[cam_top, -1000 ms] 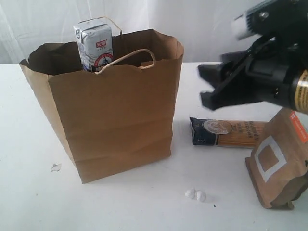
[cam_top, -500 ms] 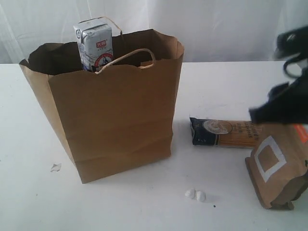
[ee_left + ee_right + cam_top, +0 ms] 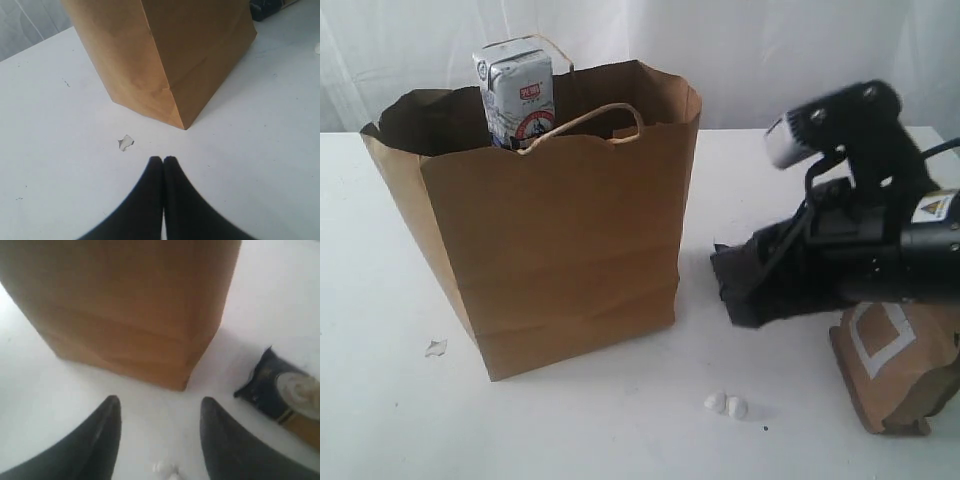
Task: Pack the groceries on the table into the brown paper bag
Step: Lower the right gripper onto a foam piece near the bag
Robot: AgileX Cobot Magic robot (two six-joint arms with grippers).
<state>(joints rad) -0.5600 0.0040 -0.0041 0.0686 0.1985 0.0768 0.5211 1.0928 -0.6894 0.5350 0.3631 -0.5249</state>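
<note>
The brown paper bag (image 3: pixel 560 230) stands upright on the white table (image 3: pixel 600 430), and the small white-blue carton (image 3: pixel 515 90) pokes out of its top. My right gripper (image 3: pixel 738 292) hangs well above the table, right of the bag, in front of the dark-blue spaghetti packet, which the exterior view hides. In the right wrist view the gripper (image 3: pixel 160 402) is open and empty above bare table, with the packet (image 3: pixel 275 390) off to one side. The brown pouch (image 3: pixel 900 370) stands under my right arm. My left gripper (image 3: pixel 163 160) is shut and empty, short of the bag's corner (image 3: pixel 180 122).
Two small white crumbs (image 3: pixel 725 405) lie in front of the right gripper, near the table's front. A paper scrap (image 3: pixel 436 348) lies left of the bag's base, close to the left gripper's tips (image 3: pixel 125 142). A white curtain hangs behind.
My right arm has come down from high at the right and swung left, beside the bag, now covering the spaghetti packet in the exterior view. Bag, carton and pouch have not moved.
</note>
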